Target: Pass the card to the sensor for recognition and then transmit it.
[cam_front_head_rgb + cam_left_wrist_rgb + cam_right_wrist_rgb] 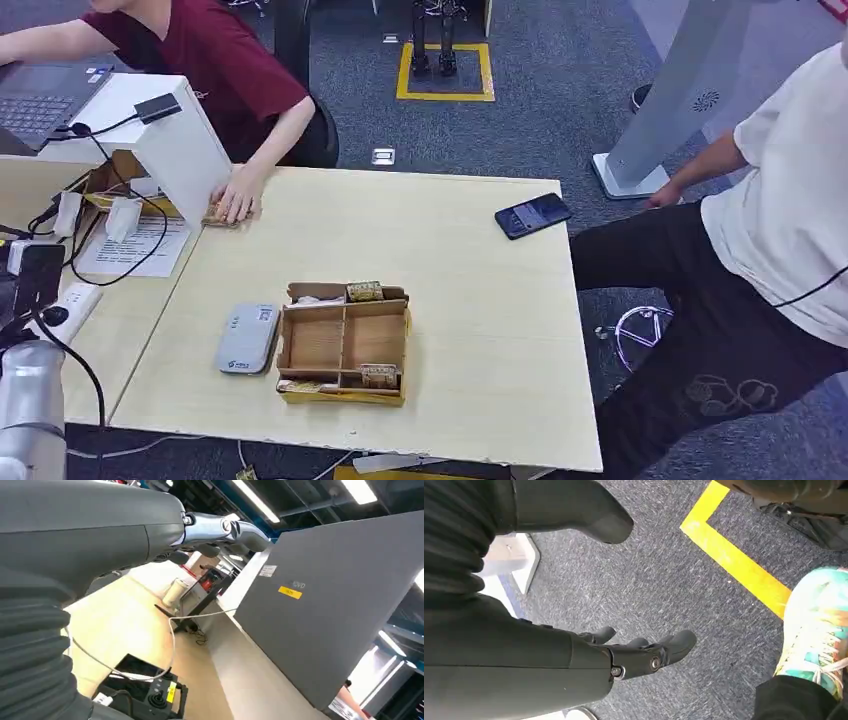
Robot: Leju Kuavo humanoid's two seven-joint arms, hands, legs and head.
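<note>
A flat grey card sensor [247, 338] lies on the wooden table [480, 330], just left of an open cardboard box [345, 345] with compartments. Small yellowish cards stand at the box's far edge [365, 291] and near edge [378, 376]. My silver left forearm [30, 410] comes in at the lower left, well short of the sensor. In the left wrist view my left hand [220, 532] is stretched out and holds nothing. My right hand [644, 655] hangs over grey carpet, thumb and fingers apart, holding nothing.
A black phone [532, 214] lies at the table's far right. A person in red rests a hand [236, 198] on the far left edge by a white stand [175, 150]. A person in white [780, 220] stands close on the right. Cables and a power strip [70, 300] lie left.
</note>
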